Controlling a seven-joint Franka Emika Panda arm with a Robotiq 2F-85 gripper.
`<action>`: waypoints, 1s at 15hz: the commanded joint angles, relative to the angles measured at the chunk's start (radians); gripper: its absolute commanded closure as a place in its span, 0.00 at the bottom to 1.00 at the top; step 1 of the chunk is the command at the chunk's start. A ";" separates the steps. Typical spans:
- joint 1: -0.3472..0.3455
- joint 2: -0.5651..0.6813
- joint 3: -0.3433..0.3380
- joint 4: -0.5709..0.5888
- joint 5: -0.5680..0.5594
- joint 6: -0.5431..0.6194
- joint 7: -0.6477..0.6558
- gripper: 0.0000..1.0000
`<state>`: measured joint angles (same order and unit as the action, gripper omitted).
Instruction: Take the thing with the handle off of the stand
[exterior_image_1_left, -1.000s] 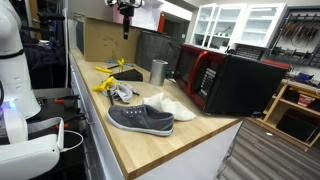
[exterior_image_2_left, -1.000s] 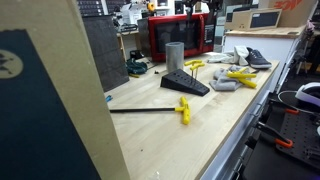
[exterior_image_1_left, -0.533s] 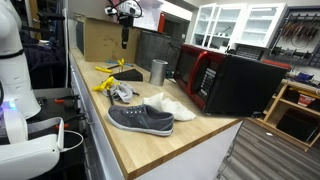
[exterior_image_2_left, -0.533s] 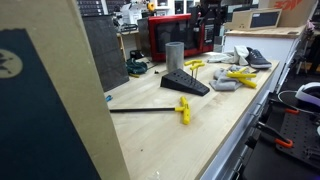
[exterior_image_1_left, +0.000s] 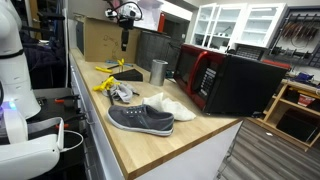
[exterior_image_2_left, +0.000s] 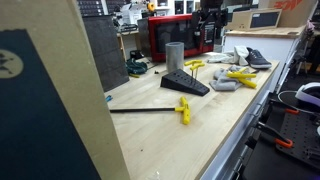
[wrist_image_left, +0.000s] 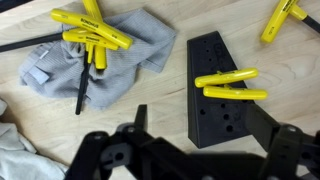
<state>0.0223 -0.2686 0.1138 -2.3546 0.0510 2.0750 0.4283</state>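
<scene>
The stand I see is a black wedge block with holes (wrist_image_left: 215, 110), also in both exterior views (exterior_image_2_left: 185, 83) (exterior_image_1_left: 126, 75). Two yellow T-handle hex keys (wrist_image_left: 226, 77) (wrist_image_left: 236, 94) stand upright in its holes. My gripper (wrist_image_left: 200, 140) is open and empty. It hangs well above the block, which shows between its two fingers in the wrist view. The gripper also shows in both exterior views (exterior_image_1_left: 123, 42) (exterior_image_2_left: 208, 30). I see no yellow rack, only yellow handles.
Several more yellow T-handle keys (wrist_image_left: 92, 38) lie on a grey cloth (wrist_image_left: 125, 55) beside the block. One loose key (exterior_image_2_left: 183, 108) lies apart. A steel cup (exterior_image_1_left: 158, 71), a grey shoe (exterior_image_1_left: 140, 119) and a red microwave (exterior_image_1_left: 225, 80) stand nearby.
The gripper has come down a little over the block. The objects on the counter have not moved.
</scene>
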 joint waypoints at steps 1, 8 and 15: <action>0.005 0.004 0.001 0.005 -0.003 -0.011 -0.019 0.00; 0.095 0.109 0.018 0.091 0.024 -0.127 -0.298 0.00; 0.119 0.249 0.030 0.276 -0.112 -0.397 -0.493 0.00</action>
<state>0.1397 -0.0905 0.1394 -2.1842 0.0095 1.8100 -0.0030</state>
